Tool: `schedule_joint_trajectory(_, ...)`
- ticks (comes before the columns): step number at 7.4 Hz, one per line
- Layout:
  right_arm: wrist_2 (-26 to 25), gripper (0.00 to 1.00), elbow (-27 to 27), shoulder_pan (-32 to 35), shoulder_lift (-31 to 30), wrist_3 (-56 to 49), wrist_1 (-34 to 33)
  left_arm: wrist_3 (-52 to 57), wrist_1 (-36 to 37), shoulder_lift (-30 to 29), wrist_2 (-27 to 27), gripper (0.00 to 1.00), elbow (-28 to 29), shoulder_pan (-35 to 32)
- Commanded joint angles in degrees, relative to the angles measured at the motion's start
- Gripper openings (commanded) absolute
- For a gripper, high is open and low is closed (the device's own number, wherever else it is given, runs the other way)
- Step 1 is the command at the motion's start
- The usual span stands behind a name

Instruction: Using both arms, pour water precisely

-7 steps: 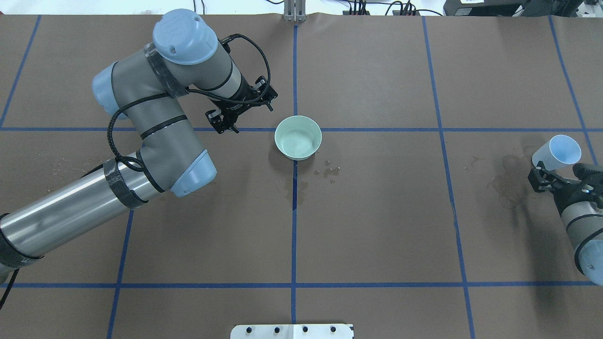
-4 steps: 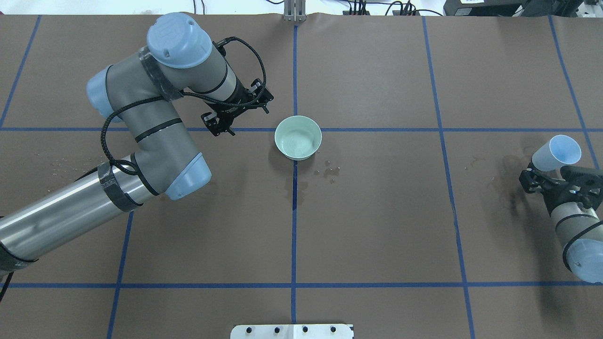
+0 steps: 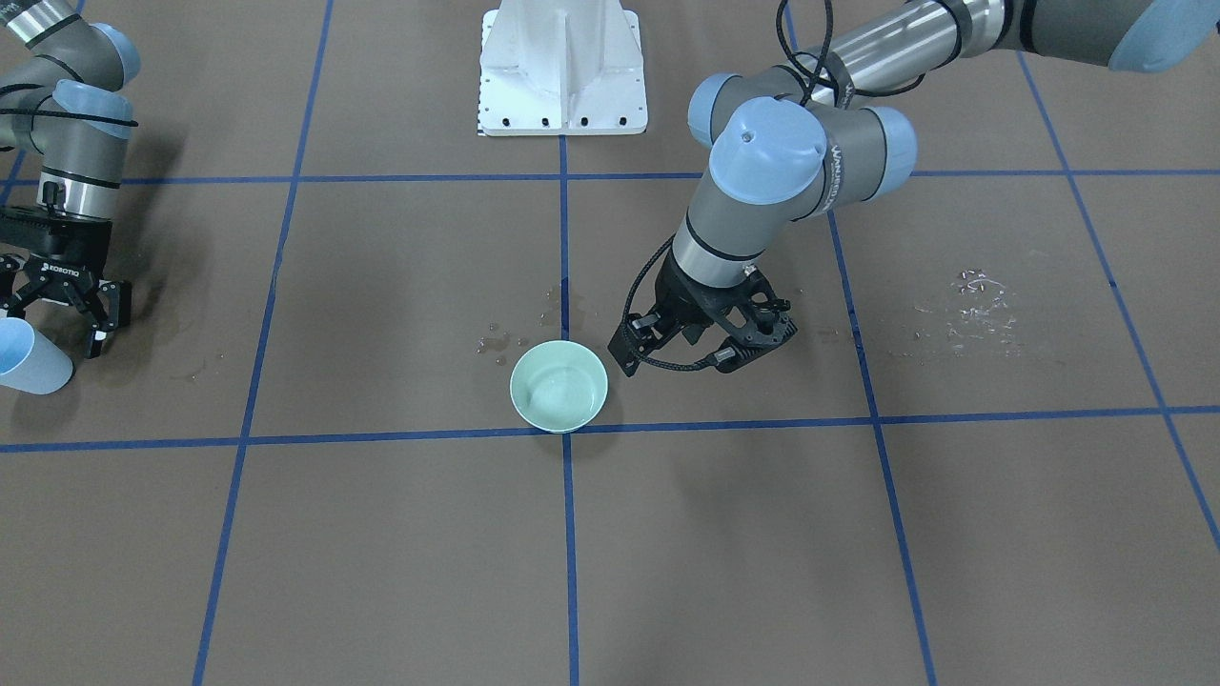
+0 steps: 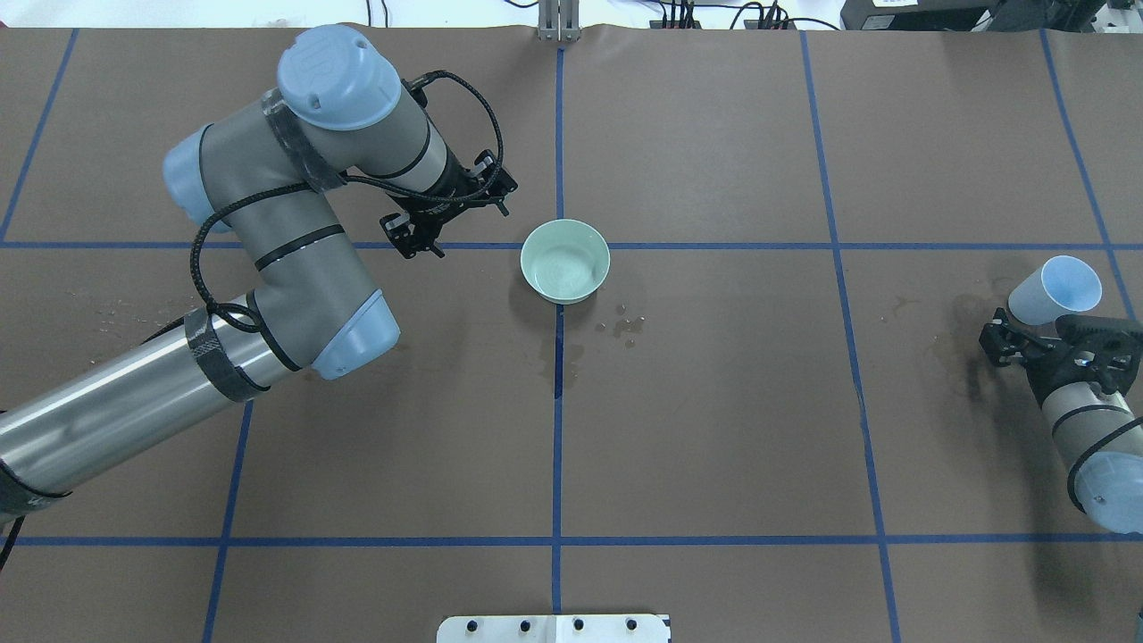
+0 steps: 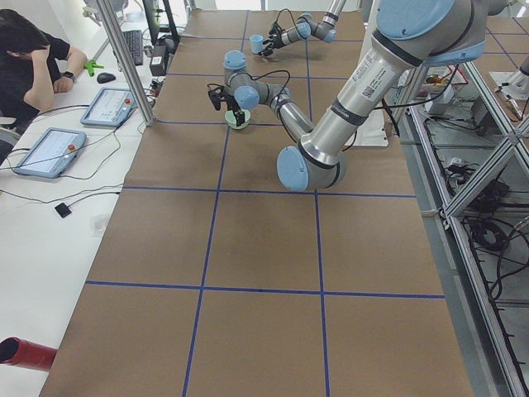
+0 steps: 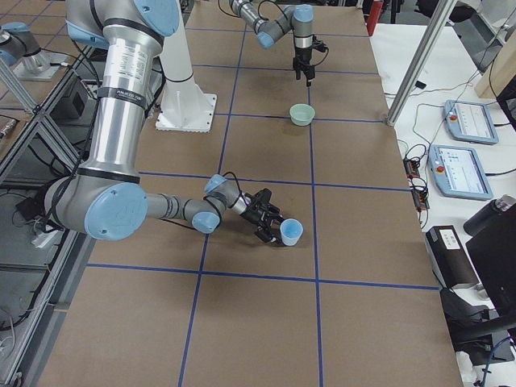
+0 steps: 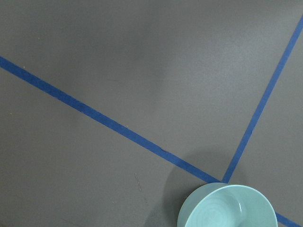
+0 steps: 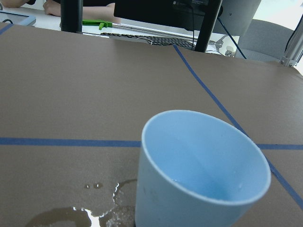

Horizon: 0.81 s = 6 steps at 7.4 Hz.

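Observation:
A pale green bowl (image 4: 565, 261) (image 3: 559, 386) (image 7: 227, 208) stands at the table's middle, with a faint glossy sheen inside. My left gripper (image 4: 442, 219) (image 3: 701, 351) hangs open and empty just left of the bowl, apart from it. A light-blue cup (image 4: 1054, 290) (image 3: 29, 367) (image 6: 291, 231) (image 8: 199, 175) stands upright at the far right. It shows a faint glint of water at its bottom in the right wrist view. My right gripper (image 4: 1045, 338) (image 3: 57, 314) is open and empty, just short of the cup, not touching it.
Spilled water drops (image 4: 625, 323) lie beside the bowl. A wet patch (image 8: 94, 215) (image 4: 964, 357) lies by the cup, and more drops (image 3: 967, 305) on my left side. The white pedestal (image 3: 562, 67) stands at the table's near edge. Blue tape lines grid the brown table.
My right gripper has moved lower by the cup, which stays standing. My left gripper has barely moved.

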Motion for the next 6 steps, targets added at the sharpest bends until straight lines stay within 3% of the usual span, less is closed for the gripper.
schedule_joint_trajectory(1,0.0,0.99,0.0,1.3,0.0,-0.2,0.2,0.0,0.0,0.3,0.0,1.0,0.0,0.1)
schedule_joint_trajectory(6,0.1,0.99,-0.2,3.9,1.4,-0.2,0.1,-0.3,0.0,0.4,0.3,1.0,0.4,0.5)
